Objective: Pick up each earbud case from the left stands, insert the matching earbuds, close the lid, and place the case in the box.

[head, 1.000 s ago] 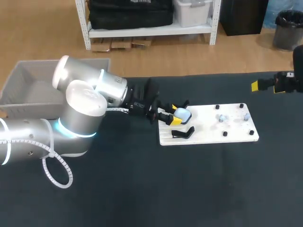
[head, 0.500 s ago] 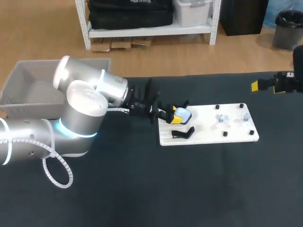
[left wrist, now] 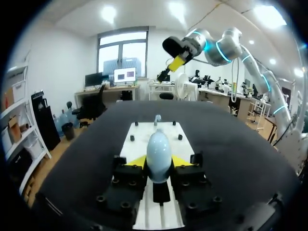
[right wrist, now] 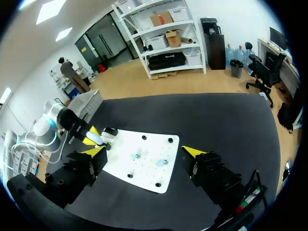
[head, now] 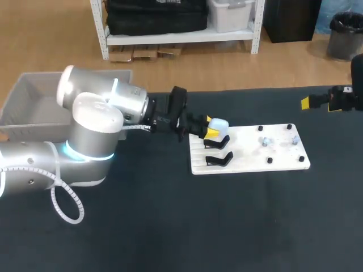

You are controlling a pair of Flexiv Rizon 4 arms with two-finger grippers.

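Note:
My left gripper is shut on a pale blue earbud case, held just above the upper of two black stands at the left end of the white board. In the left wrist view the case sits between the yellow fingertips, above the board. Two small earbuds lie on the board's right half. My right gripper hangs open at the far right, well away from the board; in its own view it stands wide open with the board some way ahead.
A grey box stands at the table's back left, behind my left arm. The lower stand is bare. Small black pegs dot the board's right part. Dark table surface lies all around the board.
My left gripper has narrowed onto the case and lifted it off the upper stand, drawing slightly up and back. The right arm has not moved.

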